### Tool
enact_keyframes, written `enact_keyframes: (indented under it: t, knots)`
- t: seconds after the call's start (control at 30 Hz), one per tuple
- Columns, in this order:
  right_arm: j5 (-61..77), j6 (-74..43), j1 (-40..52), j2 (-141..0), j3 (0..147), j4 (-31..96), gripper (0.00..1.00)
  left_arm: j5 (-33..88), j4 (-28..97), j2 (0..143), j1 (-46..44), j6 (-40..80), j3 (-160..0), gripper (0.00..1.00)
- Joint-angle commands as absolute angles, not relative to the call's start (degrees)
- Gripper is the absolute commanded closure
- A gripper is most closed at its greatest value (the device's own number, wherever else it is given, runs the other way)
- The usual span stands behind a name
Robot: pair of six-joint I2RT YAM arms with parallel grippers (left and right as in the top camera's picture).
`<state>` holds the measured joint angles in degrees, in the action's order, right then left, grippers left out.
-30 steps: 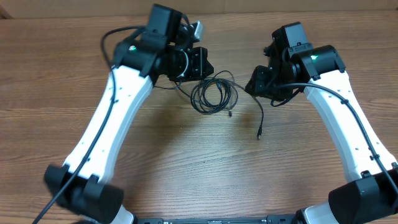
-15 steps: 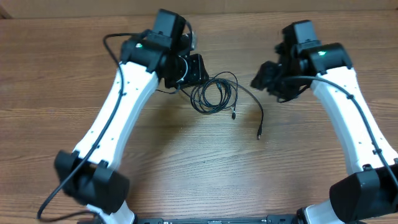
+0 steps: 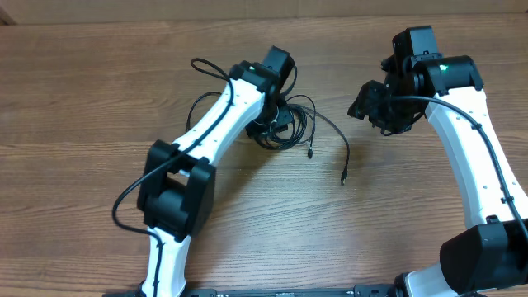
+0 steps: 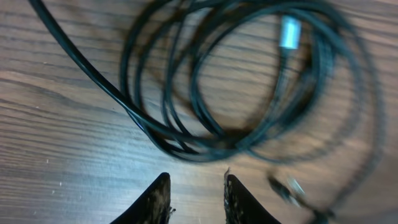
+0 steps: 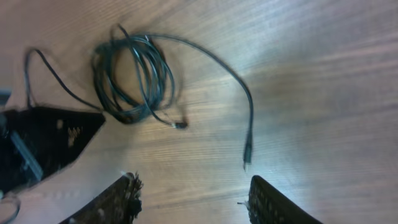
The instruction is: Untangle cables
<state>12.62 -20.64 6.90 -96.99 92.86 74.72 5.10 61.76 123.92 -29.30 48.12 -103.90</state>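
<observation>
Left hand [image 4: 196,196], narrowly open, empty, sits just beside coiled cables [image 4: 205,148]; right hand [image 5: 194,194], open, empty, farther off.

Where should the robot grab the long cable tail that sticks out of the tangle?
Probably the straight stretch of the tail, just behind its plug. It lies alone, clear of the coil, so jaws coming down from the right side, straddling it crosswise, should pinch only that one strand.
</observation>
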Motion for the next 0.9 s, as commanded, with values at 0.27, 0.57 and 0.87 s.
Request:
enact_keyframes:
  t: [0.27, 0.57, 0.87]
  knots:
    - [11.57, -14.87, 7.05, -97.3, 93.32, 78.32, 0.45, -2.52, 55.53, 130.15, -31.16, 49.36, -104.25, 0.37]
    - [11.6, -14.87, 7.05, -97.32, 93.32, 77.49, 0.45, -6.72, 60.2, 131.72, -31.07, 46.24, -104.27, 0.59]
    - [11.62, -14.9, 7.05, -97.32, 93.32, 76.79, 0.46, -7.49, 59.22, 132.29, -31.2, 46.76, -103.44, 0.66]
